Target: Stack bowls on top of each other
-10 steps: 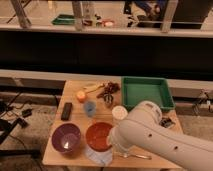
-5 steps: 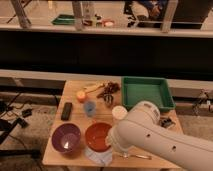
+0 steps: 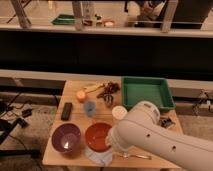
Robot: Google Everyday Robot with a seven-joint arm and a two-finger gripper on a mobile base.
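so the orange-red bowl (image 3: 96,135) is near the table's (image 3: 52,156) front edge, a white sheet (image 3: 101,157) under it, w/ the purple bowl (image 3: 66,139) just beside it, view-left, not stacked. gripper (image 3: 109,144) is at the orange one's right rim, mostly hidden by the white arm (image 3: 150,135). fingers pressed together, can't tell if they pinch the rim. further back: blue cup (image 3: 90,107), white cup (image 3: 118,112), green tray (image 3: 147,92).

The arm (image 3: 160,137) was a thick, smooth white shell with rounded joints, dotted with a few small dark holes. Its end effector (image 3: 110,144) sat at the arm's far end, low in the view, mostly hidden beneath it, fingers closed.
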